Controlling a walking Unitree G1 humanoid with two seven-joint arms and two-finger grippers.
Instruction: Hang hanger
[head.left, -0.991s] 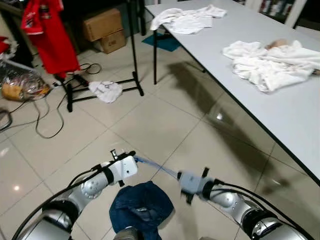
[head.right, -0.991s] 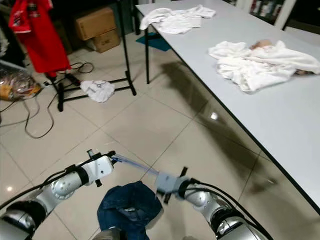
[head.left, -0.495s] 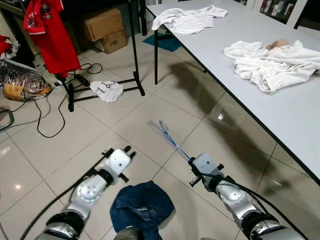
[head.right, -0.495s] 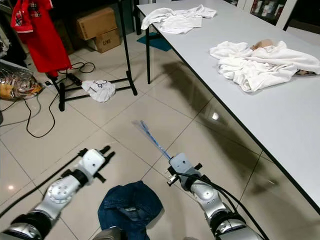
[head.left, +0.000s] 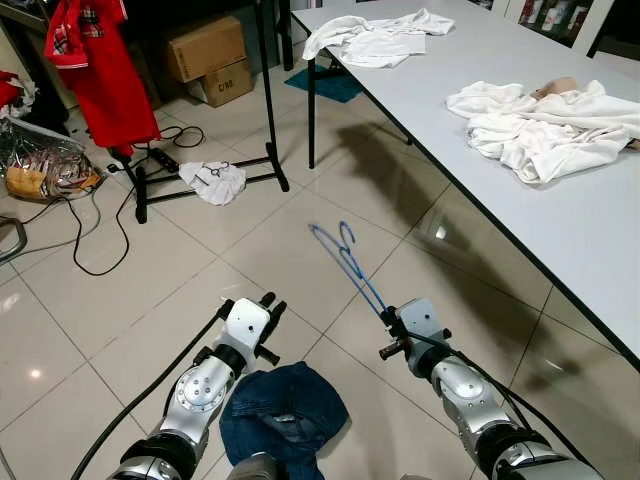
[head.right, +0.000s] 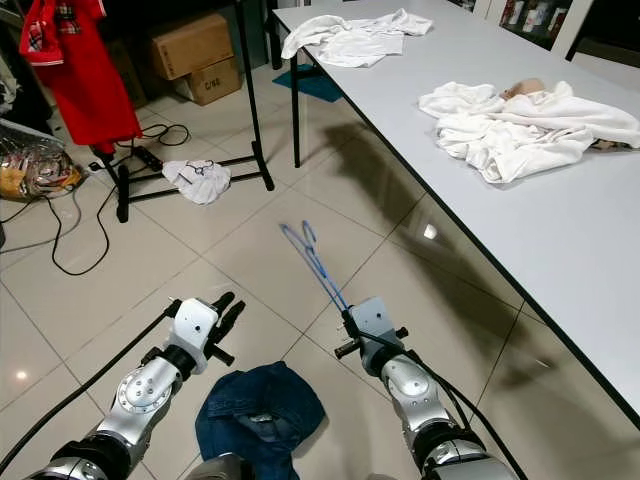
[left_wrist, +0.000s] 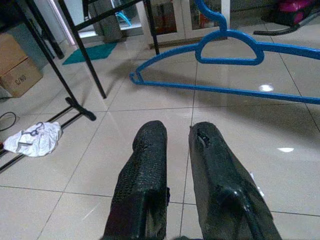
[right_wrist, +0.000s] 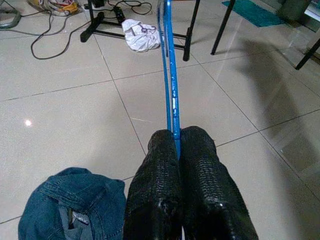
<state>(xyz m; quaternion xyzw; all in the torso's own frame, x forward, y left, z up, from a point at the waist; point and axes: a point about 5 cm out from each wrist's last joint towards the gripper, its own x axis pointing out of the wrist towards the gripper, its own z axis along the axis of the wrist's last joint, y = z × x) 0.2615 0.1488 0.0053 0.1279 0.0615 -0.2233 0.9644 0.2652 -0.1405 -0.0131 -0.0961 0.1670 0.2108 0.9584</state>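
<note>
Denim, a crumpled blue garment (head.left: 284, 415), lies on the tiled floor (head.left: 300, 250) nearest the robot, between its two arms. Just left of it the left gripper (head.left: 268, 302) hangs with its fingers narrowly parted and nothing between them. To the right, the right gripper (right_wrist: 178, 145) is clamped on one end of a blue hanger (head.left: 348, 262), which reaches away above the floor. Farther left stand a black rack (head.left: 268, 120) and a red shirt (head.left: 105, 70); a grey table (head.left: 560, 230) with white cloths (head.left: 540, 125) runs along the right.
</note>
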